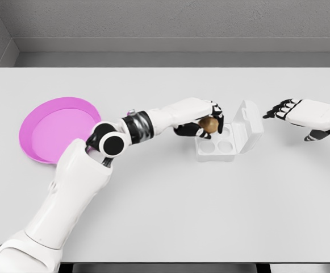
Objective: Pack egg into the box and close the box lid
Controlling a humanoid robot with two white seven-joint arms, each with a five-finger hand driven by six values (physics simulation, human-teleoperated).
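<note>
On the white worktop (165, 216), the left hand (201, 120) has its fingers curled around the brown egg (209, 124), poised over the open white box (217, 145) at its 11 o'clock corner, while the right hand (301, 116) hovers at 3 o'clock, fingers spread loosely and empty, beyond the raised lid (249, 126).

The left hand (201, 121) reaches across the white table (165, 216) and grips a brown egg (209, 124) directly over the back left cup of the white egg box (217, 145). The box lid (247, 126) stands open, tilted away at the box's 3 o'clock side. The right hand (301, 116) hovers at 3 o'clock of the lid, apart from it, fingers extended toward it and holding nothing. A pink plate (59, 128) lies at 9 o'clock, well apart from the box.
</note>
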